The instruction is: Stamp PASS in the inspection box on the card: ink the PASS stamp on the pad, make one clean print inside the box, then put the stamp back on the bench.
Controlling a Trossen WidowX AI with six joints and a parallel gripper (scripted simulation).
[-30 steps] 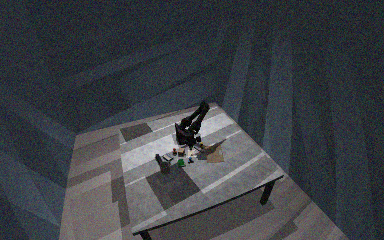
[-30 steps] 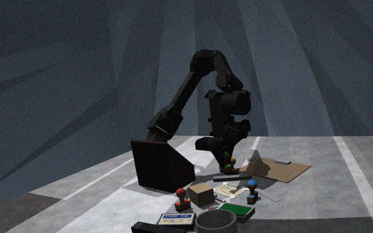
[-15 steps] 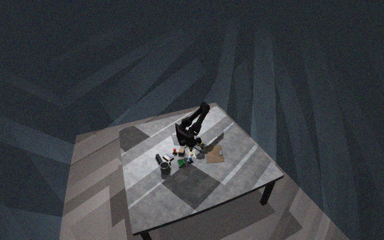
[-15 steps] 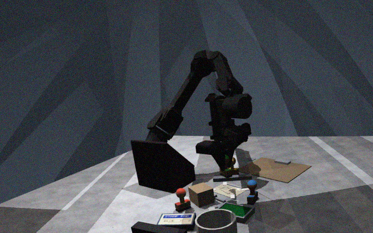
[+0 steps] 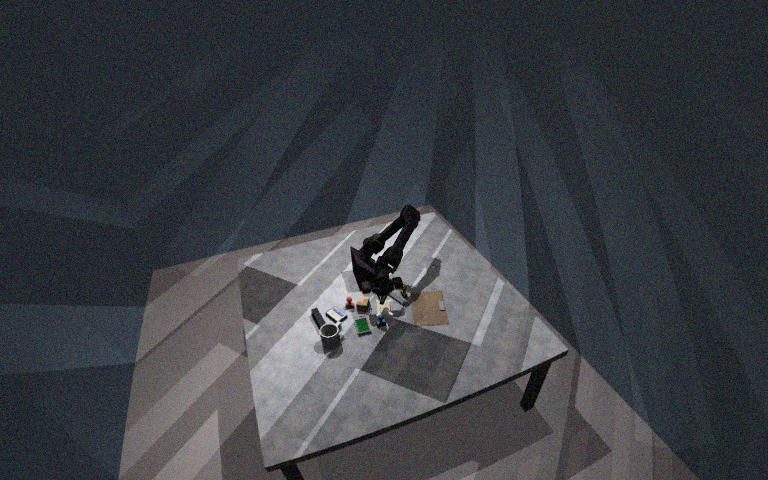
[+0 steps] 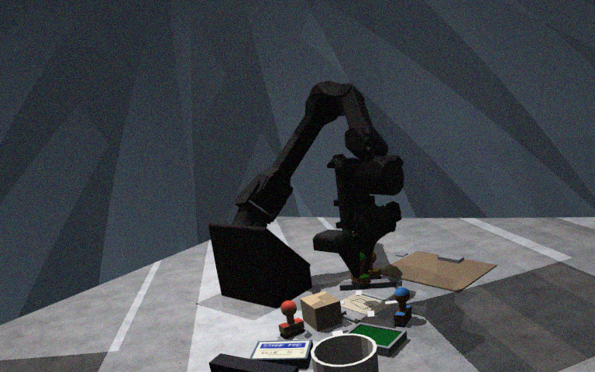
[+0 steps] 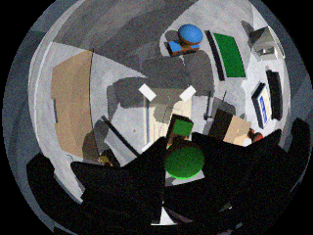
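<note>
My gripper (image 6: 362,265) (image 7: 178,139) (image 5: 388,293) is shut on the green-knobbed stamp (image 6: 363,277) (image 7: 184,161) and holds it upright. The stamp hangs low at the far end of the cream card (image 6: 360,302) (image 7: 164,110) (image 5: 384,307), which lies flat with small white tabs at its corners. I cannot tell whether the stamp's base touches anything. The green ink pad (image 6: 380,335) (image 7: 229,54) (image 5: 362,326) lies in front of the card, apart from the stamp. The card's box is hidden under the stamp in the wrist view.
A blue-knobbed stamp (image 6: 401,303) (image 7: 188,37), a red-knobbed stamp (image 6: 289,318), a cardboard box (image 6: 321,309), a blue pad (image 6: 280,349), a grey cup (image 6: 344,352) and a black block (image 6: 248,363) stand nearby. A brown mat (image 6: 443,270) (image 7: 70,105) lies to the right. A dark strip (image 6: 373,284) lies behind the card.
</note>
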